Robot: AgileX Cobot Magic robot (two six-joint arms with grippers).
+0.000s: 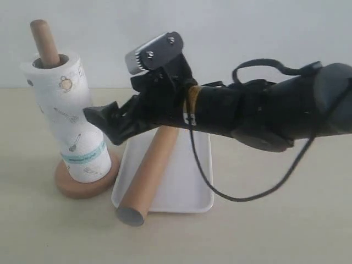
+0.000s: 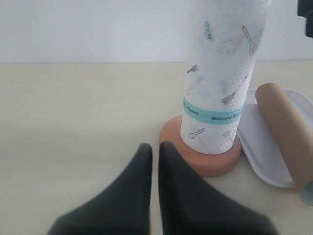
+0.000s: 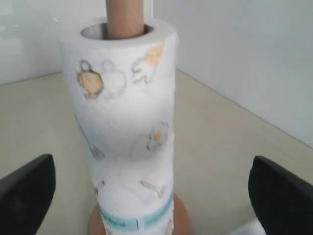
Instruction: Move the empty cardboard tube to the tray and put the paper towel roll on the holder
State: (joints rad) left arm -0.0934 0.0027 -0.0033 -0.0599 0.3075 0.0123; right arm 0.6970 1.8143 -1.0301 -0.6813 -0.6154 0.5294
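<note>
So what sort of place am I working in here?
Likely a lab or test bench staged as a kitchen task, not a real kitchen: a bare beige tabletop, a plain white wall, and only the paper towel roll on its holder beside a white tray with an empty cardboard tube.

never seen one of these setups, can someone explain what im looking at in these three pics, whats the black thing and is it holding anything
It is a robot with two arms, each ending in a two-fingered gripper. One picture comes from a camera off the arms; the other two come from cameras on the wrists.

The big black arm in the overview carries the right gripper. Its own camera shows the two black fingers spread wide on either side of the paper towel roll, touching nothing. The left gripper is shut and empty, low over the table.

The roll sits on the holder, whose wooden post pokes out of the top. Next to it, the empty cardboard tube lies slanted on the tray, one end over the rim.
</note>
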